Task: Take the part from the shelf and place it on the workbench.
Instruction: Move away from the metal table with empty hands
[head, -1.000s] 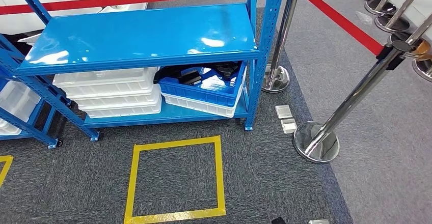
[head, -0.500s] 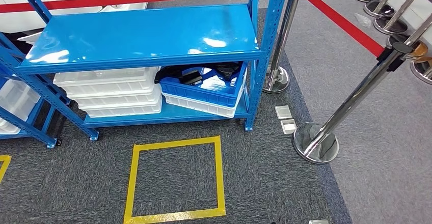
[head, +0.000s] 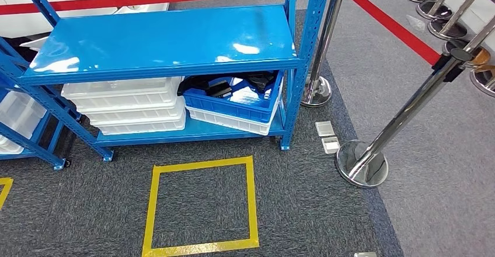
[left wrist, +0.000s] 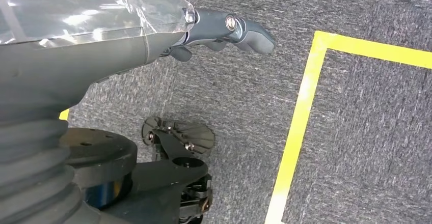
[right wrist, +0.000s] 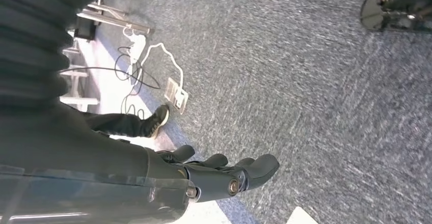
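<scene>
Black parts (head: 213,86) lie in a blue bin (head: 233,102) that sits tilted on a white bin on the lower level of the blue shelf (head: 163,41). The shelf's top board is bare. My left hand (left wrist: 224,28) hangs above the grey carpet beside a yellow tape line and holds nothing, its thumb stretched out. My right hand (right wrist: 224,173) also hangs over the carpet with its fingers extended and nothing in them.
A yellow taped square (head: 201,204) marks the carpet in front of the shelf. White bins (head: 131,105) are stacked left of the blue bin. Chrome stanchions (head: 362,162) with red belts stand to the right. A person's shoe (right wrist: 155,121) and a cable (right wrist: 153,56) lie behind me.
A dark tip at the bottom edge of the head view has dropped out of the picture. The view has shifted very slightly; the shelf and bins stand as before.
</scene>
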### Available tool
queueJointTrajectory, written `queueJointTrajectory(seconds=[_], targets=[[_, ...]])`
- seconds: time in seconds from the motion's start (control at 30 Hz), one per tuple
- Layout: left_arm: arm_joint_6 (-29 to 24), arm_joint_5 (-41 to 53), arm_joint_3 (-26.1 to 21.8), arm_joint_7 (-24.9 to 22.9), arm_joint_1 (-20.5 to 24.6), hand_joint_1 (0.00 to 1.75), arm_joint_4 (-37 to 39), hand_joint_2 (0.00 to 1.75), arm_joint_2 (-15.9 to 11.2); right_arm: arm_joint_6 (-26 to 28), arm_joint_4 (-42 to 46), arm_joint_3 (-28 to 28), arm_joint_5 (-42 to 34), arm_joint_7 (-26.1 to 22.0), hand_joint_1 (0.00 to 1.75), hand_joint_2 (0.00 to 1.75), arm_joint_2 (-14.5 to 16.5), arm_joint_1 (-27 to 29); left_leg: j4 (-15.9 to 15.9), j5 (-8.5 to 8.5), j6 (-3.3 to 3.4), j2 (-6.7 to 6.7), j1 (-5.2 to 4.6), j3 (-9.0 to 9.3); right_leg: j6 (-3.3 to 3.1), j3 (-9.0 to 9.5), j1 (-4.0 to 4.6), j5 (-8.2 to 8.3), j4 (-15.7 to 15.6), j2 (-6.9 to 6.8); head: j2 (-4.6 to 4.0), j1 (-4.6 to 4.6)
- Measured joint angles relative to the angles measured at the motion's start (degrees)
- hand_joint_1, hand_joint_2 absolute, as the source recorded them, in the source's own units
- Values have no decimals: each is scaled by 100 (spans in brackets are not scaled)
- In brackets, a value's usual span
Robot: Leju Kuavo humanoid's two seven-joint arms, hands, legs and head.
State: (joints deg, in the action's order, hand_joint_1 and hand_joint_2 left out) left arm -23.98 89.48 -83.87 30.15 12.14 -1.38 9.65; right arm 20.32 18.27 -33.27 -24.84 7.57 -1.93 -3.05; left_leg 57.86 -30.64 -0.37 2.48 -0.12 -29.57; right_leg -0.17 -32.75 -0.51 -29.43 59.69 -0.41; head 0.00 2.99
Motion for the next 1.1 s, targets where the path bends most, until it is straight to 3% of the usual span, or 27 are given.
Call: queueJointTrajectory(seconds=[0.43, 0.9, 1.03, 1.1], targets=[[211, -981, 202, -355, -160, 0, -65, 175, -88, -328, 1, -135, 140, -95, 0, 175, 84, 54, -1, -2, -3, -3, 1, -1, -1, 2, 2, -1, 0, -1, 0, -1], [752, -2997, 1562, -1016, -592, 0, -416, 175, -302, -756, 1, 264, 742, -263, 0, 175, 93, 277, -1, -7, -7, -3, 2, 2, 0, 4, 2, -2, 0, -1, 0, -1], [923, -3638, 2058, -1225, -736, 0, -555, 0, -364, -883, 2, 443, 920, -313, 0, 0, 93, 354, -1, -11, -14, -3, 2, 4, 0, 5, 2, -2, 0, -1, 0, 0], [998, -3921, 2323, -1316, -808, 0, -628, 0, -393, -949, 5, 554, 1007, -338, 0, 0, 93, 394, -1, -12, -14, -3, 2, 5, 0, 5, 2, -3, 0, 0, 0, -1]])
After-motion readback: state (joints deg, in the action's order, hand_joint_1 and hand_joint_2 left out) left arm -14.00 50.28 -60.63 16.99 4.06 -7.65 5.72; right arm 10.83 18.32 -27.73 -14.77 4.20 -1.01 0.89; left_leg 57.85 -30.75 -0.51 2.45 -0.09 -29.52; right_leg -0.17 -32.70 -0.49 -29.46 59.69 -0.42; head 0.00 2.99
